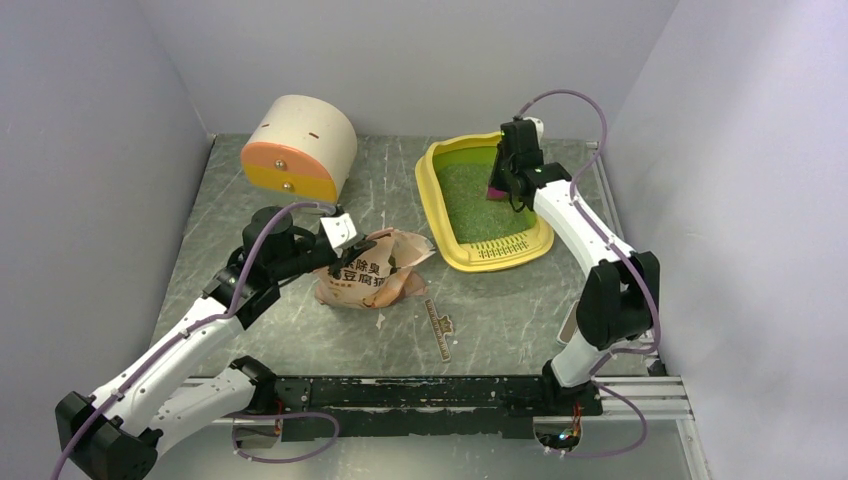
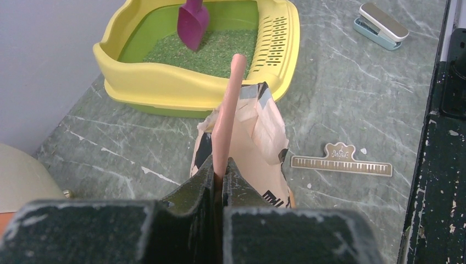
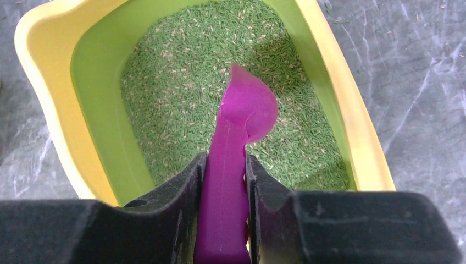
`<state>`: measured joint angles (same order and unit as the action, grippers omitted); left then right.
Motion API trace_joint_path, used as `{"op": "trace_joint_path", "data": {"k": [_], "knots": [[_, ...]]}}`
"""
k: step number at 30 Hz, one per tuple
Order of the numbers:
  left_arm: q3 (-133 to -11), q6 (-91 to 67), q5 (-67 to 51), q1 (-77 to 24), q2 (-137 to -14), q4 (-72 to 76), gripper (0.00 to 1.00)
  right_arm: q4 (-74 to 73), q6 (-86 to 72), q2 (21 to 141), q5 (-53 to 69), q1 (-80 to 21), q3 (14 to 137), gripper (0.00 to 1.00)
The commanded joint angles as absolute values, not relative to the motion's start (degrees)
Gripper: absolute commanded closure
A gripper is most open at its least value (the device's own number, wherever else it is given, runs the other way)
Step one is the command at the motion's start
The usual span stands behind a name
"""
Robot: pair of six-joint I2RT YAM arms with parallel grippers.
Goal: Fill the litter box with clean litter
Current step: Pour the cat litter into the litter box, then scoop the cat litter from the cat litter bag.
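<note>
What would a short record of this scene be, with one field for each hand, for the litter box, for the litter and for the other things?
left hand: shut on the top edge of the bag, which lies beside the litter box
right hand: shut on the handle of the magenta scoop, bowl over the litter
litter box: yellow rim, green pan
litter: greenish granules covering the pan floor
other things: cream-and-orange cylinder, ruler-shaped clip

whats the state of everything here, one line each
litter box, upright, partly filled
litter, loose layer in the box
scoop, gripped, tip down over the litter
bag, crumpled on table, top edge pinched
clip, flat on table, off the bag
left gripper, shut on bag
right gripper, shut on scoop
</note>
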<state>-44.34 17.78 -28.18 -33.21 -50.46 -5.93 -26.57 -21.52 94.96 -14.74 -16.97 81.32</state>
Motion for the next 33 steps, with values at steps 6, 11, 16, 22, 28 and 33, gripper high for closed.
{"op": "trace_joint_path", "data": {"k": [6,11,16,22,28,33], "knots": [[-46.7,18.4,-29.4,-33.4,-51.2,-8.1,0.95,-31.4,-19.7,84.0,-5.7,-17.6,81.8,1.0],[-46.6,18.6,-29.4,-33.4,-50.9,-8.1,0.95,-36.1,-19.3,79.6,-3.4,-17.5,80.8,1.0],[-46.5,18.5,-30.1,-33.4,-51.4,-8.0,0.95,-37.3,-21.2,73.6,1.6,-17.4,78.7,1.0],[-47.1,18.9,-28.9,-33.4,-52.2,-8.4,0.95,-38.8,-23.5,67.3,7.8,-17.4,79.3,1.0],[-47.4,18.3,-27.8,-33.4,-52.9,-7.3,0.95,-42.3,-23.4,65.8,17.7,-17.4,80.8,1.0],[-47.4,17.7,-27.2,-33.5,-53.0,-7.0,0.95,-42.2,-24.5,65.1,27.8,-17.4,79.3,1.0]]}}
